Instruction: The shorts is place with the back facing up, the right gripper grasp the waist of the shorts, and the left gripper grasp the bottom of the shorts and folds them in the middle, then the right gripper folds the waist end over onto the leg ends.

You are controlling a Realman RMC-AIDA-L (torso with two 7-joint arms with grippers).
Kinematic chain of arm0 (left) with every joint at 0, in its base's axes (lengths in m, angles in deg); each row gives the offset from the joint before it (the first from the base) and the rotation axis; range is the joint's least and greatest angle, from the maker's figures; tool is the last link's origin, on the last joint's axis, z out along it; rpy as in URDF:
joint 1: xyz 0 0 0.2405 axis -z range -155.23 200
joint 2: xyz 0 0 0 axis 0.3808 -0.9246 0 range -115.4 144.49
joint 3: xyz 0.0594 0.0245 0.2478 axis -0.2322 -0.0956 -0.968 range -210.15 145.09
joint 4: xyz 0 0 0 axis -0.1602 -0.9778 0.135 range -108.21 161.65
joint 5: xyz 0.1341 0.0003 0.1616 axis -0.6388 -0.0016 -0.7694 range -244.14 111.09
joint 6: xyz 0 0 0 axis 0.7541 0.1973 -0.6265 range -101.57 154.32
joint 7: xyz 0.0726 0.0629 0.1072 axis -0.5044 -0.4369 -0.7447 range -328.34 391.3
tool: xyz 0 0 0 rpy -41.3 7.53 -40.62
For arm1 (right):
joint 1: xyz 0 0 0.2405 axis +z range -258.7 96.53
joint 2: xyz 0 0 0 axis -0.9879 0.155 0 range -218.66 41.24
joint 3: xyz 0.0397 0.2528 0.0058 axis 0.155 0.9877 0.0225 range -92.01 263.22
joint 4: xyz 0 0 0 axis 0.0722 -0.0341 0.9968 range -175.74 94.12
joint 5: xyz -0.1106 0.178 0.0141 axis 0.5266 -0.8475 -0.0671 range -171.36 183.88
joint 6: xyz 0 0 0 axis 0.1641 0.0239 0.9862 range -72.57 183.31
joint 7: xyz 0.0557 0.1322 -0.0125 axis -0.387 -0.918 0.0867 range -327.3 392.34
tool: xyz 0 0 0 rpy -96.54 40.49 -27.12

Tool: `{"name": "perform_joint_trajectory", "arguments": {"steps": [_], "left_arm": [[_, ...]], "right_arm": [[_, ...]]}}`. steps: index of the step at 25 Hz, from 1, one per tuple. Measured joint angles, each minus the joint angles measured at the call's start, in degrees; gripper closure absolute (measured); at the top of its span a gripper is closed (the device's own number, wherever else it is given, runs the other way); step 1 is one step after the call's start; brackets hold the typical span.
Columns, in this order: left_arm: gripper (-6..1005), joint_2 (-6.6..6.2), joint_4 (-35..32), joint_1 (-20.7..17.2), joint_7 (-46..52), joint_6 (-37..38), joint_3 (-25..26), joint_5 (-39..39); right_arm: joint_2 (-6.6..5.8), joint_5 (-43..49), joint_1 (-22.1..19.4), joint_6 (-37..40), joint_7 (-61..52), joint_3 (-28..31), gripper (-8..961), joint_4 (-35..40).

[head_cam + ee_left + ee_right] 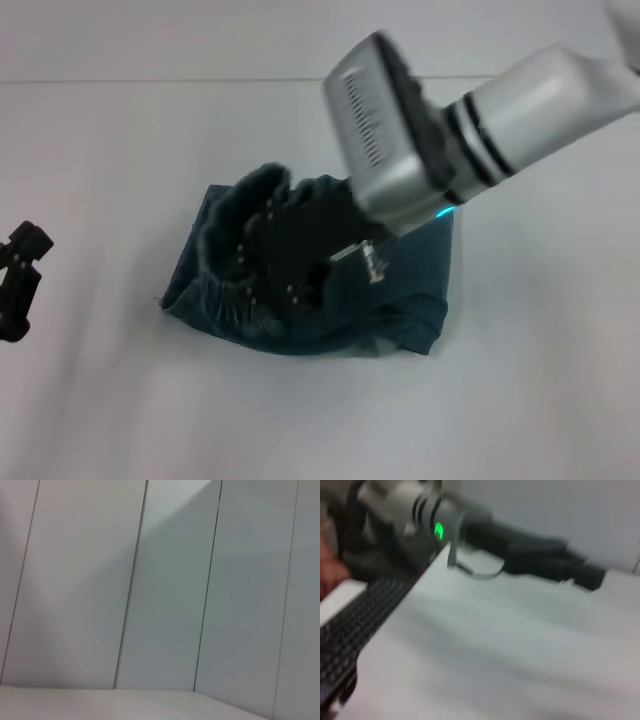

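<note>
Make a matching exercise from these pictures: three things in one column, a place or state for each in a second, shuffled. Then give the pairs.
Things:
1. shorts
2. right gripper
3. left gripper

Places or states:
A. at the table's left edge, away from the cloth
B. bunched in a heap mid-table
C. down on the heap, over the ruffled waist

Pairs: 1-B, 2-C, 3-A

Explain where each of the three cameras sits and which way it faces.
Head view: looks down from above at the shorts on the white table; the right gripper is on them, the left gripper waits at the table's left edge.
Left wrist view: faces only wall panels; no robot body.
Right wrist view: looks across the table at the left gripper.
Shared: head and right wrist views both show the left gripper.
</note>
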Motion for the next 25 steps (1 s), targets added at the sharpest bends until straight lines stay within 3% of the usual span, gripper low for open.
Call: {"name": "perform_joint_trajectory", "arguments": {"steps": [5,9,14,16,19,25], "left_arm": [[911,0.10,0.80,-0.52,0.04,0.23,-0.19,-0.24],[906,0.15,1.40,-0.34,0.13,0.08,-0.40,-0.27],[901,0.07,2.06,0.48,0.26,-0.15,-0.69,-0.50],[899,-0.04,2.13,0.90,0.27,-0.22,-0.74,-0.82],[896,-0.20,1.89,1.62,0.83,-0.07,-1.90,-1.61],[890,-0.47,0.78,3.01,3.95,-0.23,-6.72,-4.60]], "right_arm": [[0.11,-1.32,-0.10,-6.58,-2.34,-8.91,733,2.59],[-0.26,-1.78,-1.68,-6.75,-2.79,-9.44,656,6.20],[-0.75,-1.29,-8.08,-6.85,-5.24,-8.65,537,16.33],[-1.06,-1.23,-10.84,-6.64,-6.65,-6.79,489,20.32],[-1.31,-1.23,-15.29,-3.57,-8.89,-0.36,280,24.23],[-1.29,-3.62,-23.83,9.45,-9.90,15.67,51,23.27]]}}
